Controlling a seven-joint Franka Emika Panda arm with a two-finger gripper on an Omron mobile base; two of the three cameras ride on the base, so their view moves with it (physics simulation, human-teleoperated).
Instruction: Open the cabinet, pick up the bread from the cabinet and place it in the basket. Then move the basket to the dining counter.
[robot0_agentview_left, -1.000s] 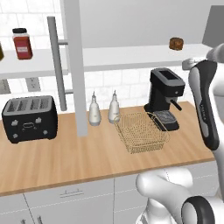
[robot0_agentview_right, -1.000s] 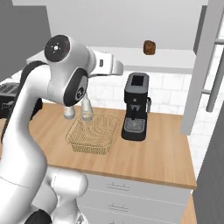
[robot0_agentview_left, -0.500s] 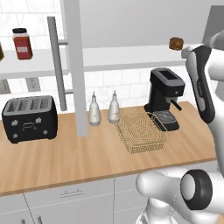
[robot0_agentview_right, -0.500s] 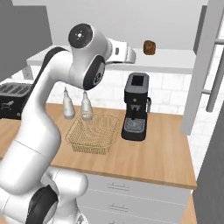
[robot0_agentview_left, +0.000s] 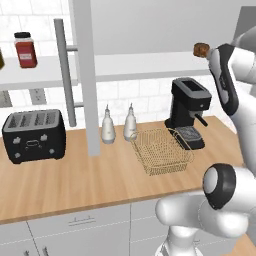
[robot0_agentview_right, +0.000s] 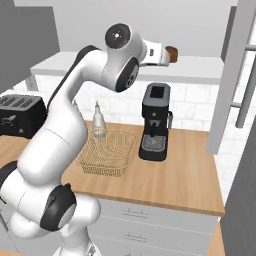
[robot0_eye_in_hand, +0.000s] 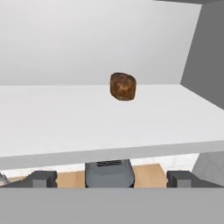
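You see the white arm raised high, its forearm reaching level toward the white inner shelf of the open light-grey wall cabinet. The hand is open — its two dark fingertips stand wide apart at the bottom of the hand view, with nothing between them. It is aimed at the small round dark-brown bread bun, which sits upright on the shelf ahead of the hand and apart from it. In the right base view the bun shows just past the end of the wrist; in the left base view it sits near the right end of the shelf, beside the arm.

Below, the light wood desk backed by white tiles carries the shallow golden-tan wire-mesh basket, which has nothing in it. A black coffee machine stands just beside it on its right, two small clear bottles stand behind it, and a black four-slot toaster sits well to the left. A red-filled jar with a black lid stands on the shelf's left part.

The hand itself is in sight at the top right of the left base view, close to the bun. The top of the cabinet is cut off at the frame edge.
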